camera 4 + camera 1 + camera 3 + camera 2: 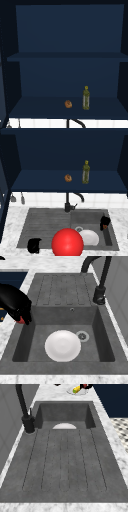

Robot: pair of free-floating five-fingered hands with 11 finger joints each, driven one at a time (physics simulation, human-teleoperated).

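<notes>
My right hand (105, 221) hovers over the right rim of the sink basin (109, 236), fingers curled round a small red thing (105, 227). In the right side view the same hand (15, 302) looms large at the left, above the basin's front rim, with the red thing (21, 321) under its fingertips. A white plate (90, 238) lies flat on the basin floor beside the drain (82, 336). My left hand (34, 245) stays idle at the front left corner of the draining board (47, 223), fingers relaxed. A big red ball (67, 243) shows in front of the sink in the front view.
A black tap (67, 204) stands behind the sink's middle. On the dark blue shelf (37, 181) above are a green bottle (86, 173) and a small orange thing (68, 178). A dish with something yellow (75, 389) sits on the counter beyond the basin.
</notes>
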